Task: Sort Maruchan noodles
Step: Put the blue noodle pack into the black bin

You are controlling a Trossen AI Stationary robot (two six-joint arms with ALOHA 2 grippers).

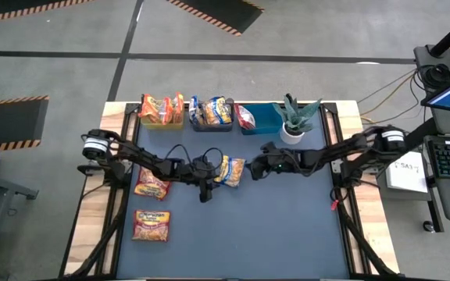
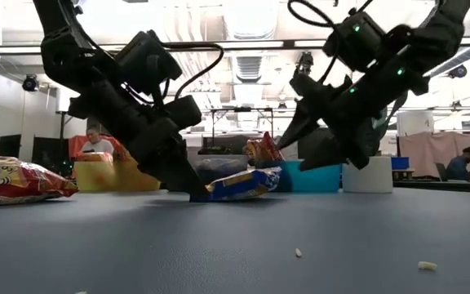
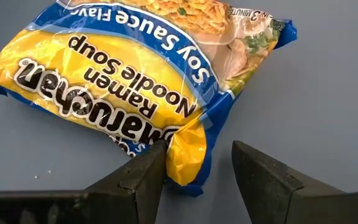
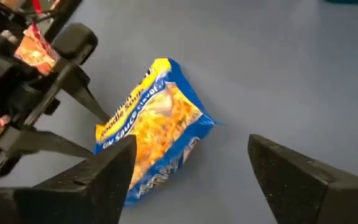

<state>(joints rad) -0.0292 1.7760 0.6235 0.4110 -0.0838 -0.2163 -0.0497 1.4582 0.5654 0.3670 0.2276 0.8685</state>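
A yellow-and-blue Maruchan packet [image 1: 230, 170] lies on the blue mat at mid-table, between my two grippers. My left gripper [image 1: 207, 190] is open and low at the packet's left end, with one packet corner between its fingers [image 3: 197, 163]. Its finger reaches down to the mat in the low view [image 2: 190, 189]. My right gripper [image 1: 251, 168] is open wide and hovers above the packet's right side without touching it [image 4: 191, 162]. Two red-and-yellow packets [image 1: 151, 186] [image 1: 151, 225] lie flat on the mat at the left. My left gripper is open with the packet's near corner [image 3: 188, 158] between its fingers. One finger [image 3: 146, 177] lies against that corner and the other [image 3: 263, 177] stands apart from it. The fingers slant down from the table's left. The packet rests on the mat.
Along the far edge stand a yellow-green bin [image 1: 162, 122] with orange packets, a grey bin [image 1: 212, 125] with yellow-and-blue packets and a blue bin [image 1: 262, 119] with a red packet. A potted plant [image 1: 294, 121] stands right of them. The near half of the mat [image 1: 248, 242] is free but for a packet at the left.
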